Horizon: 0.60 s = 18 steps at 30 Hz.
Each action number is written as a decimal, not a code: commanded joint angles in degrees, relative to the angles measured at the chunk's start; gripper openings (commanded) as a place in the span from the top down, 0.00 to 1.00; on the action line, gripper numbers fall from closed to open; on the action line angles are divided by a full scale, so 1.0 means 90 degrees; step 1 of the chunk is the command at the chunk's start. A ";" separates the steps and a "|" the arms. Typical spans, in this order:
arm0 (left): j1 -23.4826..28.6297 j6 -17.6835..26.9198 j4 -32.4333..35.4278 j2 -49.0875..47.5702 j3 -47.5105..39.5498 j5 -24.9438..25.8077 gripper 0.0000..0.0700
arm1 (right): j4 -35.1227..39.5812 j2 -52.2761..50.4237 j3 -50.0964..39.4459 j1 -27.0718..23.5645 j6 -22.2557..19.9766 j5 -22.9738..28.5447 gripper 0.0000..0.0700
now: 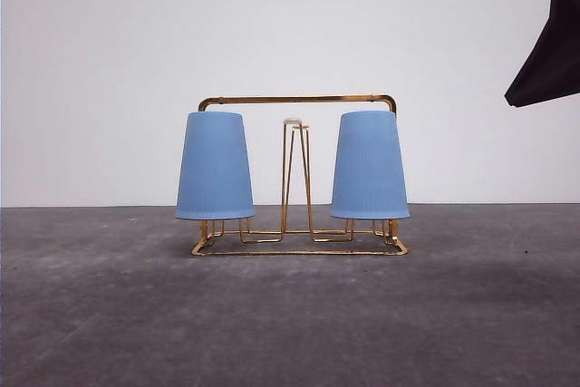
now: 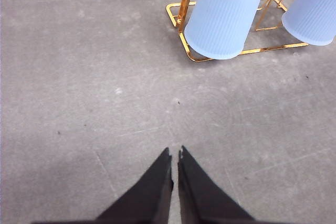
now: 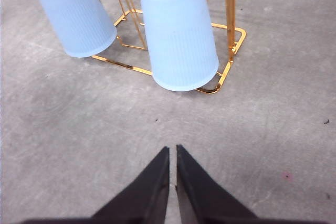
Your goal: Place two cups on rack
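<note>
Two light-blue ribbed cups hang upside down on the gold wire rack (image 1: 299, 246) in the middle of the table: one cup (image 1: 215, 166) on the left side, the other cup (image 1: 369, 165) on the right. A white-tipped prong (image 1: 292, 121) stands bare between them. The left wrist view shows the left cup (image 2: 226, 14), the second cup (image 2: 314, 11) and the rack (image 2: 181, 38), with my left gripper (image 2: 175, 154) shut, holding nothing, over bare table short of them. My right gripper (image 3: 172, 150) is likewise shut, nothing in it, short of the nearer cup (image 3: 178, 30), the other cup (image 3: 71, 14) and the rack (image 3: 226, 72).
The grey table (image 1: 290, 314) stretches bare around the rack and toward the front edge. A white wall (image 1: 109, 61) rises behind. A dark part of the right arm (image 1: 548, 52) hangs at the upper right.
</note>
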 commanded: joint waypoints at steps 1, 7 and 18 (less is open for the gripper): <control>-0.0012 0.0083 0.0069 0.0010 0.0085 -0.0010 1.00 | 0.0078 0.0024 0.0075 0.0029 -0.0046 -0.0005 0.97; 0.0192 0.0243 0.0345 -0.0391 -0.0182 0.0010 1.00 | 0.0084 0.0024 0.0075 0.0029 -0.0046 -0.0005 0.97; 0.1381 0.0230 0.2327 -0.3133 -0.2824 -0.0081 1.00 | 0.0103 0.0024 0.0075 0.0027 -0.0046 -0.0003 0.97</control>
